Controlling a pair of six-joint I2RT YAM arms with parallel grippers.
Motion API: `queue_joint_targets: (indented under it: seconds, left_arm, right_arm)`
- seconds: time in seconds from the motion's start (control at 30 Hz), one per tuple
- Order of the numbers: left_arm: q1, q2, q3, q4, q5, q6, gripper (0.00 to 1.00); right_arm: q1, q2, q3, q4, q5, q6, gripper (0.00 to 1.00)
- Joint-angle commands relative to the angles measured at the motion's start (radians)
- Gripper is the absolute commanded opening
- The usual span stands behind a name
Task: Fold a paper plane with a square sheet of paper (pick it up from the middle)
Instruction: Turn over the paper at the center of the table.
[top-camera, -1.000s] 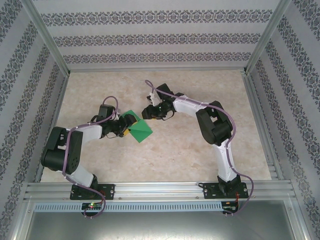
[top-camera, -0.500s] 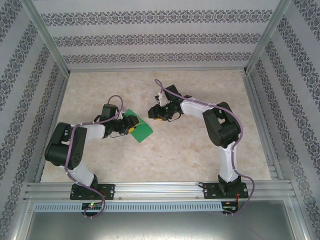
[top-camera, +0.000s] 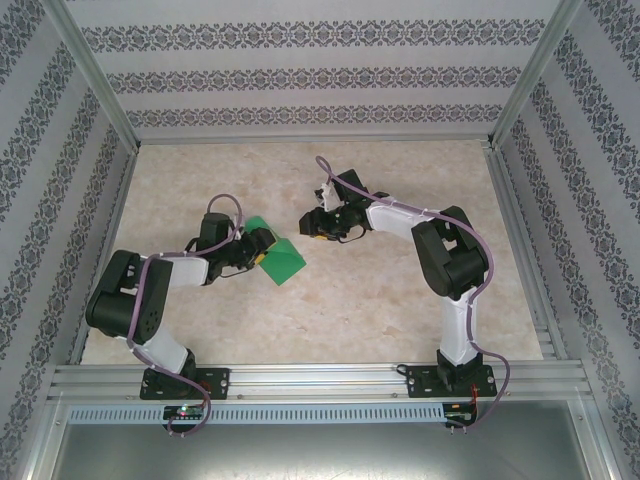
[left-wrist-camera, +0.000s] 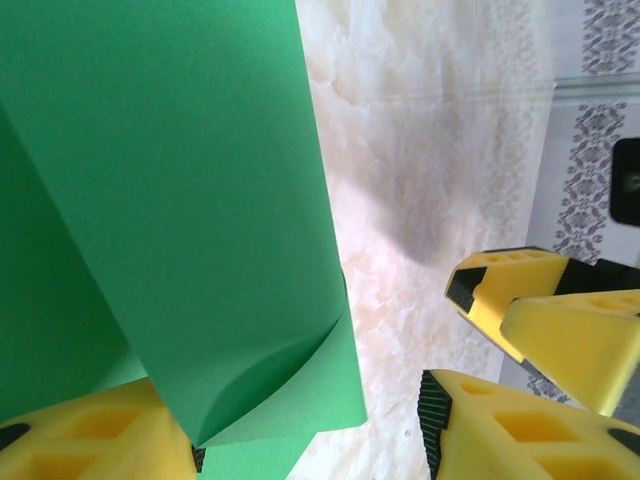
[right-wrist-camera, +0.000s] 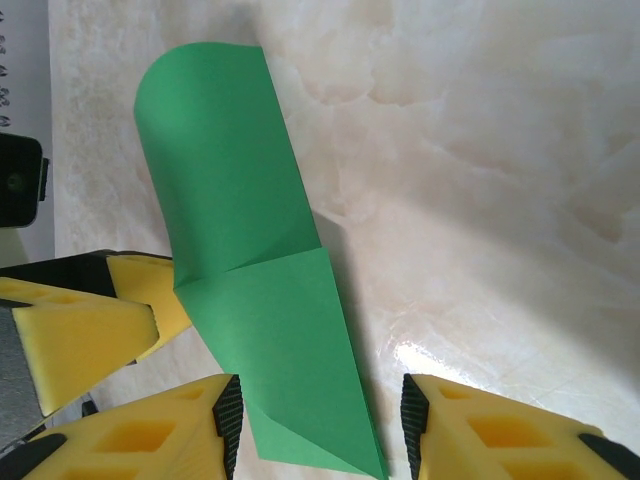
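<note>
The square sheet of paper (top-camera: 282, 262) is bright green and folded into a wedge, lying on the table left of centre. In the left wrist view one flap of the paper (left-wrist-camera: 180, 200) curls upward. My left gripper (top-camera: 262, 248) is at its left edge and open (left-wrist-camera: 310, 440). The paper lies against the left finger, with a bare gap to the right finger (left-wrist-camera: 470, 430). My right gripper (top-camera: 308, 226) hovers just right of the paper, open (right-wrist-camera: 320, 420), and the folded wedge (right-wrist-camera: 270, 330) lies clear of its fingers untouched. A paper plane is out of view.
The marble-patterned table (top-camera: 370, 290) has free room to the right and front of the paper. Patterned walls and an aluminium frame (top-camera: 300, 138) enclose it. The left gripper's yellow fingers (right-wrist-camera: 80, 330) show at the left of the right wrist view.
The right gripper has drawn back a little to the right, away from the paper. The left arm has shifted, and its jaws narrowed, then widened slightly. The paper has barely moved.
</note>
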Motion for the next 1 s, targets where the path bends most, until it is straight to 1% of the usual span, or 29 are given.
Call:
queue_joint_targets:
  seconds: [0.0, 0.17, 0.4, 0.5, 0.57, 0.63, 0.8, 0.9, 0.97]
  left_arm:
    - [-0.013, -0.03, -0.036, 0.154, -0.036, -0.074, 0.6]
    - [-0.013, -0.049, -0.072, 0.194, -0.053, -0.089, 0.58]
    - [-0.012, -0.084, -0.104, 0.24, -0.086, -0.104, 0.52]
    - [-0.015, -0.096, -0.11, 0.246, -0.093, -0.1, 0.51]
    - [-0.015, -0.097, -0.097, 0.205, -0.098, -0.088, 0.51]
    - [-0.016, -0.083, -0.085, 0.176, -0.089, -0.081, 0.49]
    - [-0.025, -0.038, -0.06, 0.179, -0.048, -0.077, 0.45]
    - [-0.038, 0.004, -0.031, 0.167, -0.017, -0.069, 0.4]
    - [-0.046, 0.034, -0.014, 0.169, 0.0, -0.069, 0.35]
  right_arm:
    - [0.013, -0.011, -0.009, 0.011, 0.015, 0.011, 0.47]
    - [0.011, -0.009, -0.001, 0.001, 0.023, 0.009, 0.47]
    - [0.013, -0.008, -0.005, 0.001, 0.028, 0.013, 0.47]
    - [0.015, -0.011, -0.008, 0.001, 0.03, 0.013, 0.47]
    - [0.016, -0.011, -0.008, -0.002, 0.031, 0.012, 0.47]
    - [0.015, -0.011, -0.008, -0.002, 0.033, 0.01, 0.47]
    - [0.015, -0.013, -0.006, -0.006, 0.036, 0.013, 0.47]
    - [0.015, -0.014, -0.005, -0.01, 0.037, 0.012, 0.47]
    - [0.015, -0.019, -0.008, -0.013, 0.04, 0.013, 0.47]
